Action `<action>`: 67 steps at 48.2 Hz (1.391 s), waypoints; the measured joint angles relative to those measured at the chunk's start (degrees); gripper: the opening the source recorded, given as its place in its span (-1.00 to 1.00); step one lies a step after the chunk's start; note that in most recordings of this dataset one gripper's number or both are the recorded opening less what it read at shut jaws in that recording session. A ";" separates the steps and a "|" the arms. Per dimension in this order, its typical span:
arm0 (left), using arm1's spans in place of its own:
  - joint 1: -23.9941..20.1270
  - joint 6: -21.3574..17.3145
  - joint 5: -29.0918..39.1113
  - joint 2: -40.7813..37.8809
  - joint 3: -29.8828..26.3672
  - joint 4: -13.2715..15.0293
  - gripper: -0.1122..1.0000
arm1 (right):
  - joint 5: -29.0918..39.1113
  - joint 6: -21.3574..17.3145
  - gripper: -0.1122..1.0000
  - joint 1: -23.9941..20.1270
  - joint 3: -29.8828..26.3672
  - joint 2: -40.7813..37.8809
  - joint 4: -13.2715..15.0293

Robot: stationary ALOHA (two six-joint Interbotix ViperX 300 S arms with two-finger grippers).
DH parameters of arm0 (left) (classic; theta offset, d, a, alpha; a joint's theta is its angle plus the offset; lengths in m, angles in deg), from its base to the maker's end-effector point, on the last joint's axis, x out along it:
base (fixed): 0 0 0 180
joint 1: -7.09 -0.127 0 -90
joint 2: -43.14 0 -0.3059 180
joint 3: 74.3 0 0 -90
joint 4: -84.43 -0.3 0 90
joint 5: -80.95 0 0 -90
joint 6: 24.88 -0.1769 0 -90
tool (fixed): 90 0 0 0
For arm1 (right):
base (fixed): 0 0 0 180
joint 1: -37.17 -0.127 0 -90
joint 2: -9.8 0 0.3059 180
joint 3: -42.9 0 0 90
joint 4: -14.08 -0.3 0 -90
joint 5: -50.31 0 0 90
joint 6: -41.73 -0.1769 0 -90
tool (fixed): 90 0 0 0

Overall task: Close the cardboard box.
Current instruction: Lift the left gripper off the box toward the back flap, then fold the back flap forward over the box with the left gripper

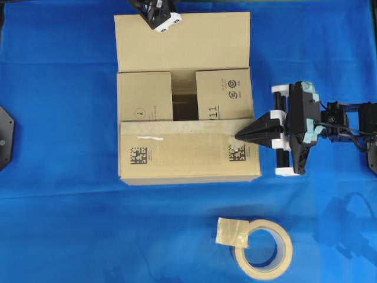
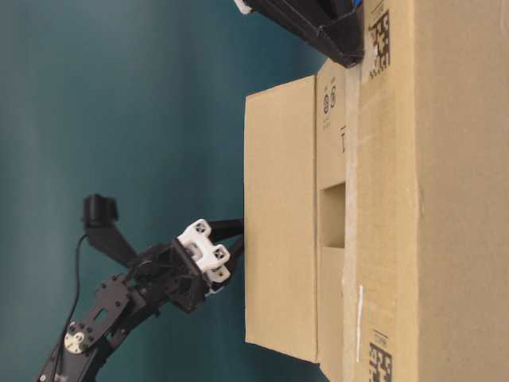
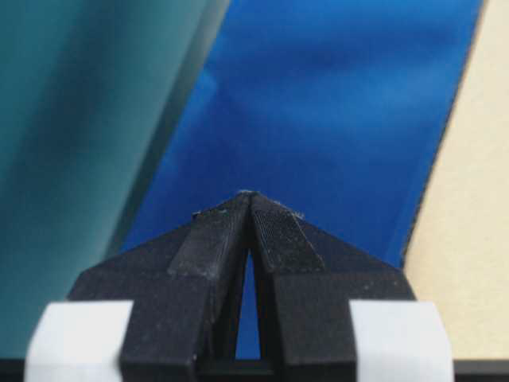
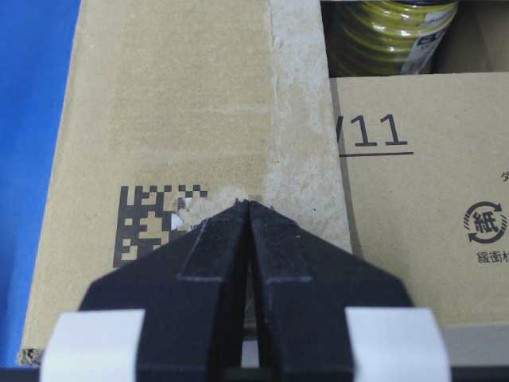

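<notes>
The cardboard box (image 1: 188, 97) lies mid-table on the blue cloth. Its two short flaps (image 1: 224, 94) are folded inward, and a gap between them shows the inside. The near long flap (image 1: 188, 147), with QR marks, lies folded down over them. The far long flap (image 1: 182, 41) still stands up and leans outward. My right gripper (image 1: 238, 136) is shut, and its tips rest on the near flap's right end beside a QR mark (image 4: 151, 223). My left gripper (image 1: 160, 20) is shut and empty, and sits behind the far flap against its outer face (image 2: 278, 223).
A beige tape roll (image 1: 263, 249) with a loose tape end lies on the cloth in front of the box. A yellow-green spool (image 4: 394, 32) shows inside the box. Blue cloth (image 1: 59, 147) surrounds the box.
</notes>
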 measured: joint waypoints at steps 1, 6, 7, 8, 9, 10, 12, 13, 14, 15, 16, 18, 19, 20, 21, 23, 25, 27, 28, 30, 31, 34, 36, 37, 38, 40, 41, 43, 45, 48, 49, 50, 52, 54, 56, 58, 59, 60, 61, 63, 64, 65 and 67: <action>0.00 0.18 0.79 -0.18 -0.26 0.00 -0.80 | -0.09 0.09 -0.80 -0.09 0.00 0.00 0.00; 0.26 0.62 3.43 -0.44 -1.05 0.09 -0.80 | -0.09 0.26 -0.80 0.00 0.00 0.00 0.09; 0.35 0.70 3.87 -0.44 -1.14 0.00 -0.80 | -0.09 0.26 -0.80 0.00 0.00 0.00 0.00; 0.44 0.79 4.39 -0.44 -1.23 0.09 -0.80 | -0.09 0.26 -0.80 0.00 0.00 0.00 0.00; 0.62 0.79 4.83 -0.44 -1.23 0.09 -0.80 | -0.09 0.26 -0.80 -0.09 0.00 0.00 0.00; 0.70 0.79 5.27 -0.44 -1.23 0.09 -0.80 | -0.09 0.26 -0.80 -0.09 0.00 0.00 0.00; 0.97 0.79 5.89 -0.44 -1.23 0.09 -0.80 | -0.09 0.18 -0.80 0.00 0.00 0.00 0.00; 1.14 0.79 6.15 -0.44 -1.23 0.00 -0.80 | -0.09 0.26 -0.80 0.00 0.00 0.00 0.00; 1.23 0.79 6.42 -0.35 -1.23 0.09 -0.80 | -0.18 0.26 -0.80 0.00 0.00 0.00 0.00; 1.32 0.70 6.68 -0.44 -1.32 0.00 -0.80 | -0.18 0.26 -0.80 0.00 0.00 0.00 0.00; 1.41 0.79 6.86 -0.44 -1.49 0.00 -0.80 | -0.26 0.26 -0.80 0.00 0.00 0.00 0.00; 1.49 0.70 7.12 -0.44 -1.58 0.00 -0.80 | -0.35 0.26 -0.80 0.00 0.00 0.00 0.00; 1.58 0.70 7.29 -0.44 -1.76 0.00 -0.80 | -0.35 0.26 -0.80 0.00 0.00 0.00 0.00; 1.58 0.70 7.38 -0.35 -1.76 0.00 -0.80 | -0.44 0.26 -0.80 0.00 0.09 0.00 0.00; 1.67 0.70 7.47 -0.35 -1.93 0.00 -0.80 | -0.35 0.35 -0.80 0.00 0.00 0.00 0.00; 1.85 0.70 7.65 -0.35 -2.20 -0.09 -0.80 | -0.44 0.35 -0.80 0.09 0.00 0.00 0.00; 2.02 0.70 7.91 -0.18 -2.29 -0.09 -0.80 | -0.44 0.35 -0.80 0.09 0.00 0.00 0.00; 2.20 0.70 8.35 0.09 -2.37 -0.09 -0.80 | -0.44 0.35 -0.80 0.09 0.00 0.00 0.00; 2.29 0.79 8.53 0.26 -2.46 -0.09 -0.80 | -0.44 0.35 -0.80 0.09 0.00 0.00 0.00; 2.46 1.05 8.96 0.62 -2.55 -0.09 -0.80 | -0.44 0.26 -0.80 0.09 0.00 0.00 0.00; 2.64 1.23 9.32 0.79 -2.55 -0.09 -0.80 | -0.44 0.35 -0.80 0.18 0.00 0.00 0.00; 3.08 1.41 10.20 1.67 -2.55 -0.09 -0.80 | -0.44 0.35 -0.80 0.18 0.00 0.00 0.09; 3.43 1.49 10.72 2.11 -2.55 -0.09 -0.80 | -0.62 0.35 -0.80 0.18 0.00 0.00 0.09; 3.60 1.49 10.99 2.46 -2.55 -0.09 -0.80 | -0.62 0.35 -0.80 0.26 0.00 0.00 0.00; 3.96 1.58 11.43 2.90 -2.55 -0.09 -0.80 | -0.62 0.35 -0.80 0.26 0.00 0.00 0.00; 4.39 1.49 12.04 3.60 -2.55 -0.09 -0.80 | -0.62 0.35 -0.80 0.26 0.00 0.00 0.00; 4.66 1.85 12.22 4.04 -2.55 -0.09 -0.80 | -0.70 0.35 -0.80 0.35 0.09 -0.09 0.09; 5.45 2.29 12.66 4.83 -2.46 -0.09 -0.80 | -0.79 0.35 -0.80 0.35 0.00 0.00 0.00; 6.06 2.64 12.83 5.62 -2.37 -0.09 -0.80 | -0.88 0.35 -0.80 0.35 0.00 0.00 0.09; 7.21 3.16 12.92 6.86 -1.58 -0.09 -0.80 | -0.88 0.35 -0.80 0.44 0.00 0.00 0.00; 7.56 3.25 12.92 7.21 -1.23 -0.09 -0.80 | -0.97 0.35 -0.80 0.44 0.09 0.00 0.00; 8.00 3.16 12.92 7.56 -0.97 -0.09 -0.80 | -0.97 0.35 -0.80 0.44 0.00 0.00 0.00; 8.70 3.43 13.01 8.17 -0.35 -0.09 -0.80 | -0.88 0.35 -0.80 0.44 0.00 0.00 0.00; 9.40 3.34 13.01 8.79 0.62 -0.09 -0.80 | -0.97 0.35 -0.80 0.53 0.09 0.00 0.09; 9.84 3.43 13.01 9.23 1.49 -0.18 -0.80 | -0.97 0.35 -0.80 0.53 0.09 0.00 0.00; 10.28 3.78 12.83 9.67 2.46 -0.09 -0.80 | -0.97 0.35 -0.80 0.53 0.00 -0.09 0.00; 10.46 3.96 12.83 9.93 2.99 -0.09 -0.80 | -0.97 0.35 -0.80 0.53 0.00 0.00 0.00; 10.55 4.22 12.66 10.28 3.52 -0.09 -0.80 | -0.97 0.35 -0.80 0.53 0.00 0.00 0.00; 10.72 4.57 12.39 10.55 4.13 -0.09 -0.80 | -0.97 0.35 -0.80 0.53 0.00 0.00 0.00; 11.07 5.45 12.04 11.25 5.01 -0.09 -0.80 | -0.97 0.35 -0.80 0.53 0.00 0.00 0.00; 11.25 5.98 11.87 11.60 5.63 -0.09 -0.80 | -0.97 0.35 -0.80 0.53 0.00 0.00 0.00; 11.51 6.24 11.60 11.95 6.06 -0.09 -0.80 | -0.88 0.35 -0.80 0.53 0.00 0.00 0.00; 12.04 7.12 11.07 12.57 7.12 -0.18 -0.80 | -0.88 0.35 -0.80 0.53 0.00 0.00 0.00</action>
